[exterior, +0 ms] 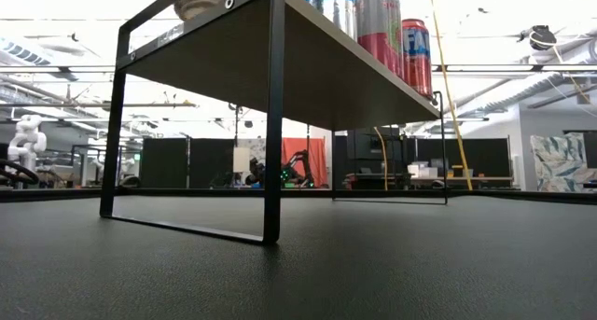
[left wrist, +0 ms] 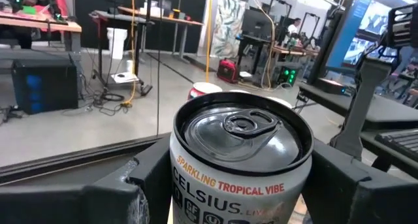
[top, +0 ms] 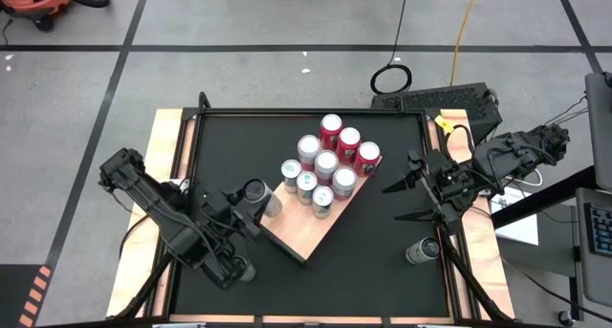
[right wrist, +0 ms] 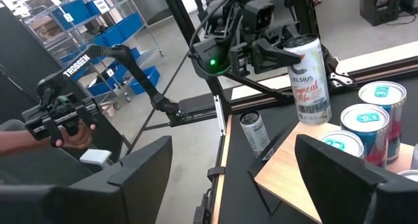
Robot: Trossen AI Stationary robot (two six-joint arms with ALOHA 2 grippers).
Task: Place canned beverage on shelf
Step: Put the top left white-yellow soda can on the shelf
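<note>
The shelf (top: 304,234) is a tan wooden board on a black metal frame (exterior: 272,124), raised above the black table. Several red and silver cans (top: 325,164) stand on its far part. My left gripper (top: 251,199) is shut on a white Celsius can (right wrist: 310,80), which it holds over the shelf's left corner (right wrist: 281,160). The can's pull-tab top (left wrist: 241,129) fills the left wrist view. My right gripper (top: 406,199) waits open and empty to the right of the shelf, raised over the table. My left gripper pinches the can's side wall in its upper half (right wrist: 295,54) between the two fingers (left wrist: 134,185). The fingers lie level and come from the table's left side. The can hangs upright, slightly tilted. Whether its bottom (right wrist: 315,119) touches the board, I cannot tell.
One loose can (top: 421,251) stands on the table near the right front. Another can (right wrist: 253,131) stands by the left arm. A person's hand (right wrist: 68,136) shows beyond the table's front side. The shelf's near left part (top: 292,230) is bare wood.
</note>
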